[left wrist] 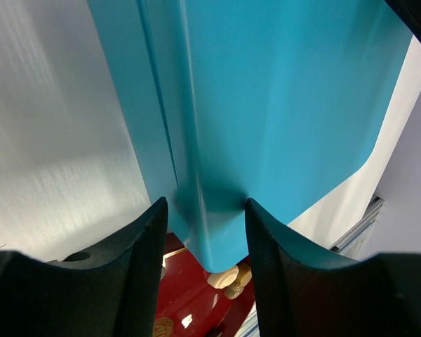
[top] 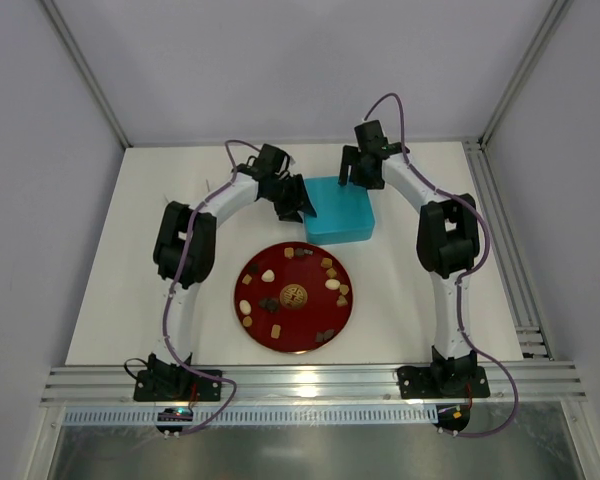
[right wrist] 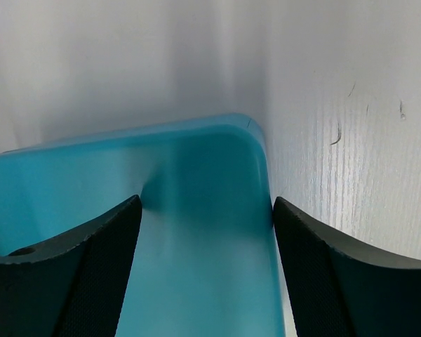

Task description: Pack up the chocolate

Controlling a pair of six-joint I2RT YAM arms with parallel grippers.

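Note:
Several chocolate pieces [top: 332,284], brown, tan and cream, lie scattered on a round red plate [top: 310,318] in the middle of the table. Just behind the plate sits a teal box [top: 340,212]. My left gripper [top: 298,205] is at the box's near-left corner. In the left wrist view its jaws [left wrist: 205,210] are open around that corner of the box [left wrist: 266,105], with cream chocolate [left wrist: 224,277] and the plate [left wrist: 189,295] below. My right gripper [top: 355,172] stands open at the far edge, astride the box [right wrist: 196,210] in the right wrist view [right wrist: 205,207].
The white table [top: 130,250] is walled by grey panels at the back and sides. A slotted metal rail [top: 310,382] runs along the near edge, where both arm bases are bolted. A gold emblem [top: 294,296] marks the plate's centre.

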